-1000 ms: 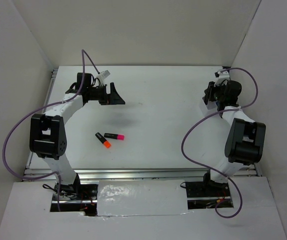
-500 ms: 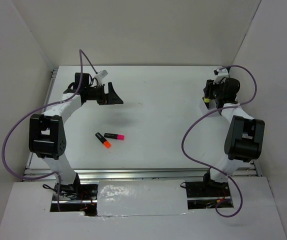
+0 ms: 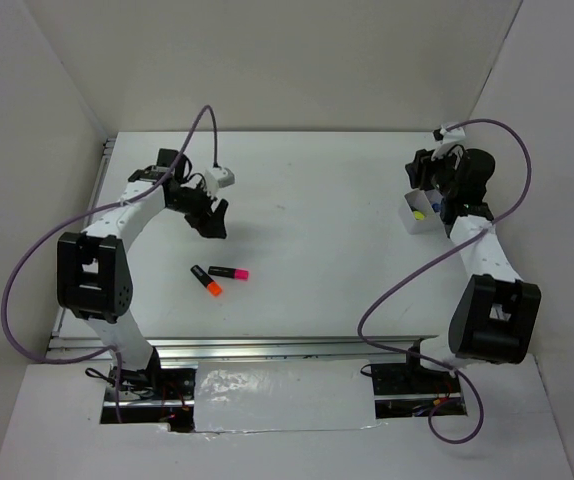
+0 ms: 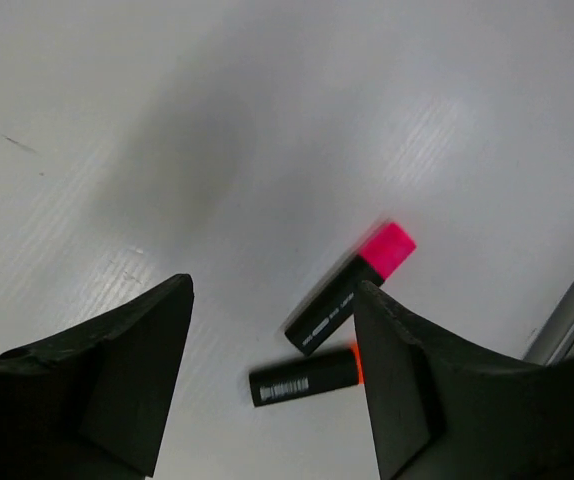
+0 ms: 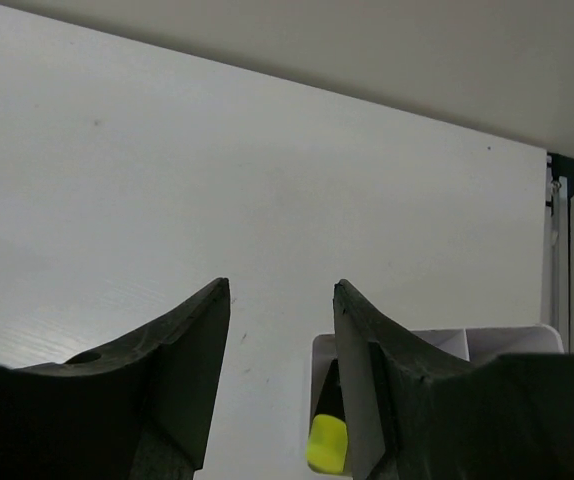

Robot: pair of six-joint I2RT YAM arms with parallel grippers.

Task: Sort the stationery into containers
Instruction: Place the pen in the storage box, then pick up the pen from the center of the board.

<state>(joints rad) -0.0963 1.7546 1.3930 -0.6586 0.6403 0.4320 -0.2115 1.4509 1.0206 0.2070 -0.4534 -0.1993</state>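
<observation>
Two short black highlighters lie side by side on the white table: one with a pink end (image 3: 229,272) (image 4: 352,285) and one with an orange end (image 3: 206,280) (image 4: 305,375). My left gripper (image 3: 214,219) (image 4: 272,385) is open and empty, hovering above and just behind them. The white box (image 3: 422,212) (image 5: 437,345) stands at the far right; a yellow-ended highlighter (image 3: 419,213) (image 5: 327,443) and something blue lie in it. My right gripper (image 3: 429,172) (image 5: 279,380) is open and empty above the box's left end.
White walls close in the table on three sides. A metal rail (image 3: 277,347) runs along the near edge, and shows at the lower right of the left wrist view (image 4: 572,305). Purple cables loop off both arms.
My left gripper has swung down and toward the two highlighters. My right arm has risen, uncovering the white box with the yellow-ended highlighter in it.
</observation>
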